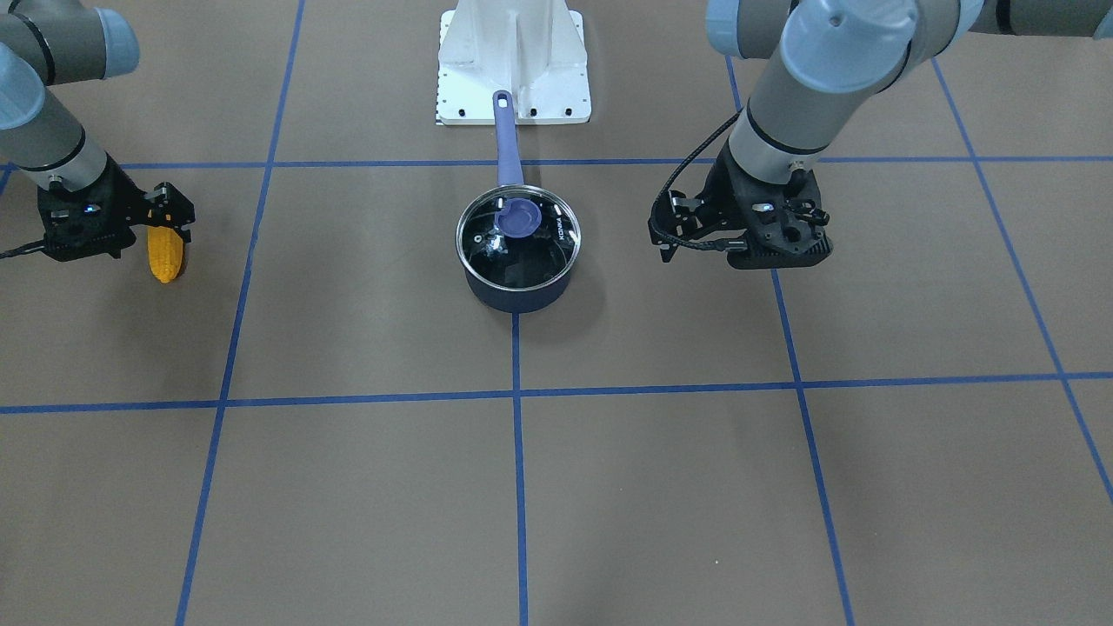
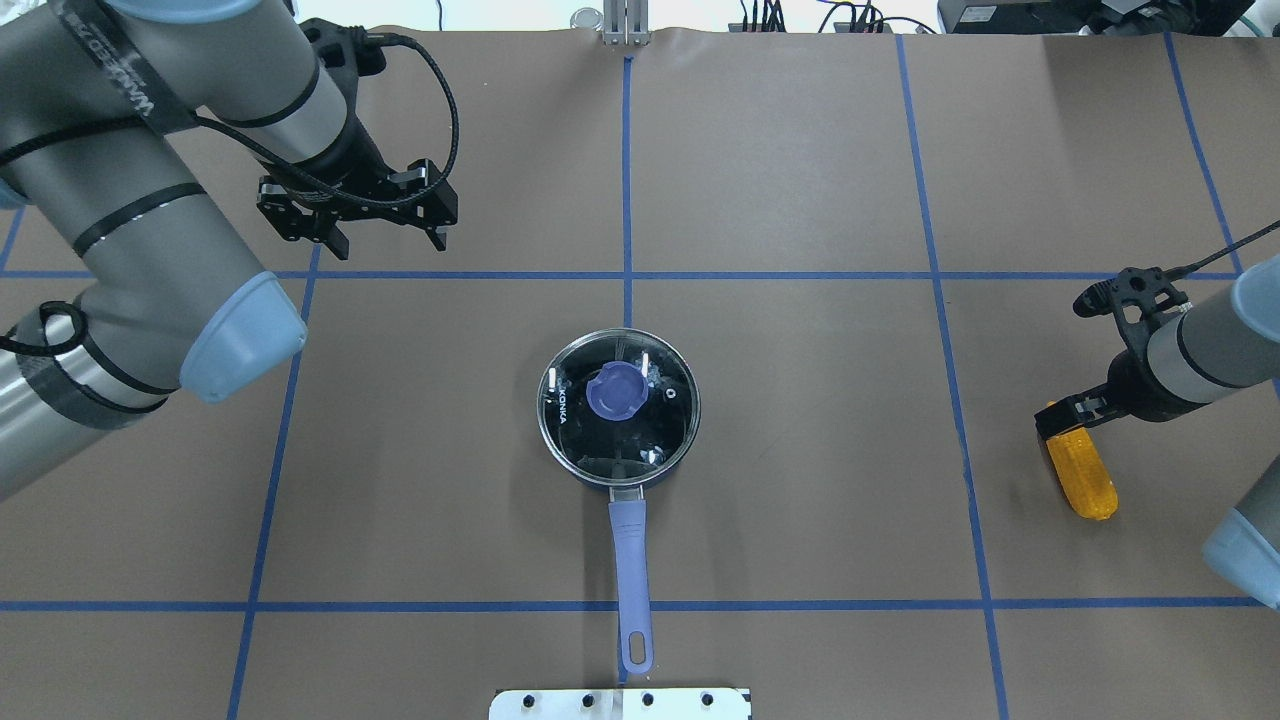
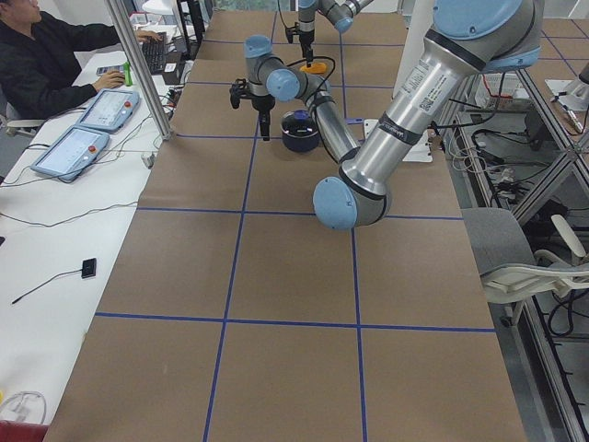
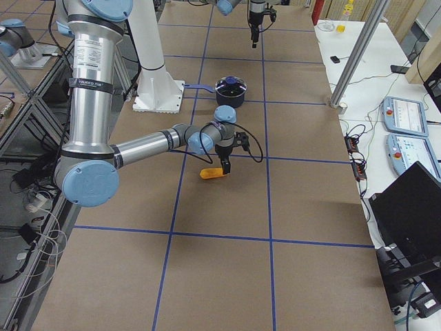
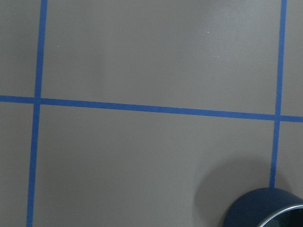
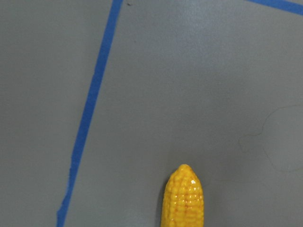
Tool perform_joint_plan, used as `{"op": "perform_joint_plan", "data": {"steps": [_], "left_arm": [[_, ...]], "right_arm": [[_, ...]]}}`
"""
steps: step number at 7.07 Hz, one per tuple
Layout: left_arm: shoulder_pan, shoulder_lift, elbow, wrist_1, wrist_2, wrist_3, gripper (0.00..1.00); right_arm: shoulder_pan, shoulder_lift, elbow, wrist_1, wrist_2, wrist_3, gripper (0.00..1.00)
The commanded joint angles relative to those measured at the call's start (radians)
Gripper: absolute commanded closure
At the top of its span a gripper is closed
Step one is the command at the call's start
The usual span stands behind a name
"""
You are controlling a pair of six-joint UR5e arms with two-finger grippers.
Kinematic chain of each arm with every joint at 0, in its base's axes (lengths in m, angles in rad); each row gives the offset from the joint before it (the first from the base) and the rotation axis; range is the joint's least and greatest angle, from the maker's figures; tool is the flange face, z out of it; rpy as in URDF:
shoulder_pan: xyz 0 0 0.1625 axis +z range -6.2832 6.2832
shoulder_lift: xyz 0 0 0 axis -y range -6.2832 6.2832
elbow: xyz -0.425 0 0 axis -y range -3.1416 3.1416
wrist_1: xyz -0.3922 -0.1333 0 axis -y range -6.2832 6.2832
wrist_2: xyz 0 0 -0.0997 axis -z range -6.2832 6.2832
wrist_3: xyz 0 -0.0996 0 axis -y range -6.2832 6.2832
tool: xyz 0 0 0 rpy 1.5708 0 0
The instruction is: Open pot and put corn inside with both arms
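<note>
The pot (image 1: 520, 297) stands in the middle of the bench (image 2: 800, 180), a bit closer to the robot's edge than to the far edge; its lid (image 2: 590, 440) sits on top and closes the mouth, so the way in is blocked; the knob (image 2: 615, 392) is in the middle of the lid; the long handle (image 2: 630, 560) points straight at the robot's edge, and its tip lies just beside the white base plate (image 2: 620, 703) there.

The corn (image 2: 1082, 480) is low down near the right end of the bench, well apart from the pot; its thin tip points toward the robot's edge; whether it touches the bench I cannot tell; the right gripper (image 2: 1060, 415) has its fingers open over the thick end.

The left gripper (image 2: 387, 243) hangs over the bench toward the far left corner, also well apart from the pot; its fingers are spread wide and hold nothing; it is near a spot where two blue tape lines (image 2: 800, 275) cross.

Past the far edge a person (image 3: 46, 55) sits at a side table with two grey control pads (image 3: 109, 109); a metal post (image 3: 138, 74) stands by that edge.
</note>
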Motion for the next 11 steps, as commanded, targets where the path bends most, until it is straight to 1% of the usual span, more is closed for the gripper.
{"op": "perform_joint_plan", "data": {"steps": [1, 5, 6, 8, 11], "left_arm": [[0.025, -0.009, 0.002, 0.001, 0.016, -0.005, 0.01], [0.026, -0.010, -0.001, 0.000, 0.014, -0.005, 0.01], [0.026, -0.010, -0.002, 0.000, 0.014, -0.005, 0.01], [0.026, -0.009, -0.005, 0.000, 0.014, -0.005, 0.01], [0.026, -0.009, -0.004, 0.000, 0.014, -0.005, 0.01]], "right_arm": [[-0.007, 0.000, -0.031, 0.030, 0.003, -0.009, 0.00], [-0.023, -0.035, -0.028, 0.031, 0.006, -0.059, 0.01], [-0.023, -0.038, -0.028, 0.031, 0.007, -0.067, 0.04], [-0.024, -0.040, -0.029, 0.030, 0.006, -0.067, 0.29], [-0.044, -0.037, -0.029, 0.028, 0.006, -0.066, 0.29]]}}
